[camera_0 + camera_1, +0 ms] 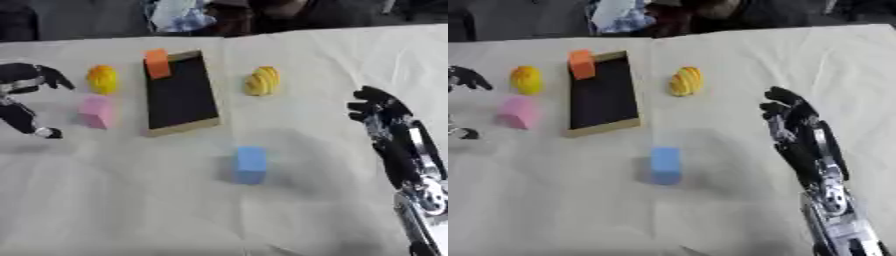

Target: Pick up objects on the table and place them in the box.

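Note:
A shallow box (pixel 182 93) with a black inside and tan rim lies at the table's middle back. An orange block (pixel 157 63) sits at its far left corner. A pink block (pixel 96 111) and a round yellow-orange thing (pixel 102 79) lie left of the box. A ribbed yellow thing (pixel 262 80) lies to its right, and a blue block (pixel 250 164) stands nearer the front. My left hand (pixel 26 82) hovers open at the left edge, just left of the pink block. My right hand (pixel 794 117) is open at the right, fingers pointing away, holding nothing.
A pale wrinkled cloth (pixel 131 210) covers the table. People and a crumpled light-blue thing (pixel 179 15) show past the far edge.

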Controlling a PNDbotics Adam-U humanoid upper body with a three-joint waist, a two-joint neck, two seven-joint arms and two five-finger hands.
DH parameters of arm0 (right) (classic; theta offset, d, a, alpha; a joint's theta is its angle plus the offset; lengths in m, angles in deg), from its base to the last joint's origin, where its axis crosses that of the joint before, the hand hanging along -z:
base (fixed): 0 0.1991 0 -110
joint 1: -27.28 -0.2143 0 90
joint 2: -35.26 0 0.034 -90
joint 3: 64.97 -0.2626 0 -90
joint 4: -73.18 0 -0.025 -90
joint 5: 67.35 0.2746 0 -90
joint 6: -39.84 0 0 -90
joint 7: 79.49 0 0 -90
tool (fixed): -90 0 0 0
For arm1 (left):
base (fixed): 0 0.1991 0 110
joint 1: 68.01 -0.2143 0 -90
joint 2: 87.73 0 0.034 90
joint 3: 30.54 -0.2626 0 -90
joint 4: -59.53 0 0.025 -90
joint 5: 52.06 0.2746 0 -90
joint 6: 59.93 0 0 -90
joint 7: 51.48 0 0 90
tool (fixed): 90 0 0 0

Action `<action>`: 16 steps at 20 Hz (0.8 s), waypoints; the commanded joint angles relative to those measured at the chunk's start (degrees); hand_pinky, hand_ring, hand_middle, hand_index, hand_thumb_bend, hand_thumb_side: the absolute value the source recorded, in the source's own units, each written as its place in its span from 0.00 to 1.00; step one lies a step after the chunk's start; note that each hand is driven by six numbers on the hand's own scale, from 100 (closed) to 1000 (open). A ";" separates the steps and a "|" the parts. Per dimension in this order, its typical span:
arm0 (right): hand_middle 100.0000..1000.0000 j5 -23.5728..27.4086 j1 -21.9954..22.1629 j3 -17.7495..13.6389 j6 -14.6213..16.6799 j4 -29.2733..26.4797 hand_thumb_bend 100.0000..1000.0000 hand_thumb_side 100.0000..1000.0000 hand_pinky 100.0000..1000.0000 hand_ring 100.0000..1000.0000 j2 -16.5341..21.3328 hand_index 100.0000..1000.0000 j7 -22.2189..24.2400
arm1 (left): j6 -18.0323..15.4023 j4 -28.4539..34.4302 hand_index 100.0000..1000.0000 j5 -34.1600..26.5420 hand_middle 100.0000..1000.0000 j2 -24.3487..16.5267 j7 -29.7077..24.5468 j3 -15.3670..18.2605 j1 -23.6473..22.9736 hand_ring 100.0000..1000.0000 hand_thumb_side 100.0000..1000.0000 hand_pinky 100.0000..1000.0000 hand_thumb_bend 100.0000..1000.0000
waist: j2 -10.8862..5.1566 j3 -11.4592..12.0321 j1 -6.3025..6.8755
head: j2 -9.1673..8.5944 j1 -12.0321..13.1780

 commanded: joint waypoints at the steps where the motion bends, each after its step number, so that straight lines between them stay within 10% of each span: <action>1: 0.76 0.32 -0.33 -0.01 0.09 -0.62 0.00 0.46 0.77 0.76 0.62 0.83 0.24 | -0.35 -0.96 0.89 2.55 0.83 -0.10 2.12 0.59 1.84 0.83 0.18 0.86 0.56 | -1.66 -0.15 0.69 | 0.27 0.15; 16: 0.76 0.52 -0.70 0.34 0.03 -0.65 0.00 0.46 0.77 0.76 0.47 0.83 0.59 | -0.22 -8.71 0.86 11.75 0.81 5.75 6.06 2.32 5.63 0.82 0.12 0.86 0.42 | -1.30 -1.78 0.30 | 0.27 1.20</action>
